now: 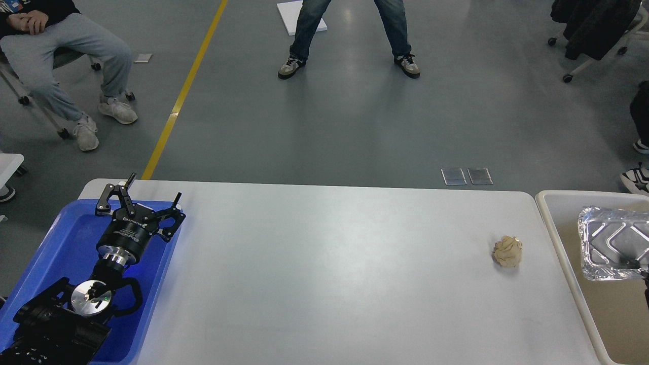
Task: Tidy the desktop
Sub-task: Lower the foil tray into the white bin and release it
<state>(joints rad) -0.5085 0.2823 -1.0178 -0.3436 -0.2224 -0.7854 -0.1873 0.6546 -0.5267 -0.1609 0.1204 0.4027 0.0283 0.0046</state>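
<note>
The white desktop [324, 274] fills the lower part of the head view. A crumpled beige paper ball [508, 251] lies on it near the right end. My left gripper [154, 186] is open and empty, above the far end of the blue tray [61, 248] at the desk's left. At the right edge a silver foil tray [611, 243] hangs tilted over the beige-white bin [552, 213]. My right gripper [629, 263] grips its near rim; only a dark fingertip and a bit of arm show.
Past the desk's far edge, a person stands [350, 35] on the grey floor. A seated person [61, 56] is at the far left and a chair with a dark coat [593, 30] at the far right. A yellow floor line [182, 91] runs toward the desk's left corner.
</note>
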